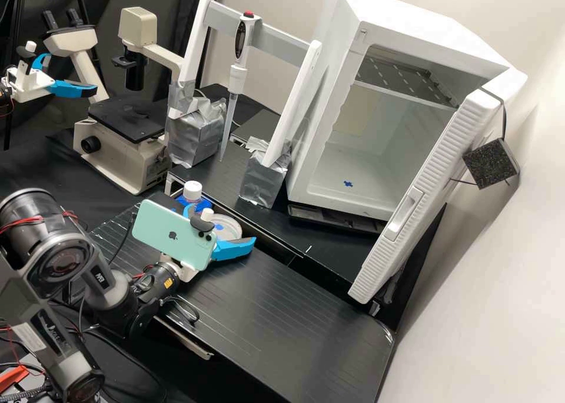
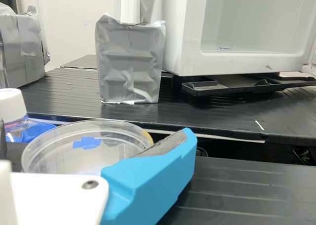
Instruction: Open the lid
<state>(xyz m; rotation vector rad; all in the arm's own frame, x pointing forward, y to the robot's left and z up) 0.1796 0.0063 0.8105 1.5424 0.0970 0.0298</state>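
One clear, round dish (image 1: pixel 238 230) sits just left of the centre of the high view, beside the bottle (image 1: pixel 192 195). We take its clear lid (image 2: pixel 116 150), marked with blue tape (image 2: pixel 87 142), as the part to open; it appears to be in place. The gripper (image 1: pixel 220 223) is at the dish with its jaws parted. One blue finger (image 2: pixel 155 175) lies beside the rim; we cannot tell whether it touches. We see no sign of a firm hold.

Handling notes, as we judge them:

Weight: we expect a light lid that needs little lifting force. The dish may be light too, so it can slide or rise with the lid.

Stiffness: we treat the wall as thin, stiff plastic. It gives little before it cracks, so we close slowly and limit the squeeze.

Surface: the plastic looks smooth and may slip. We seat the grey pad (image 2: pixel 165 143) flat against it, not by its tip alone.

Grip point: we take the lid by opposite sides of its rim, high on the edge and above the base. A lower grip clamps both parts together. We then lift straight up and level, as tilt can bind the lid.
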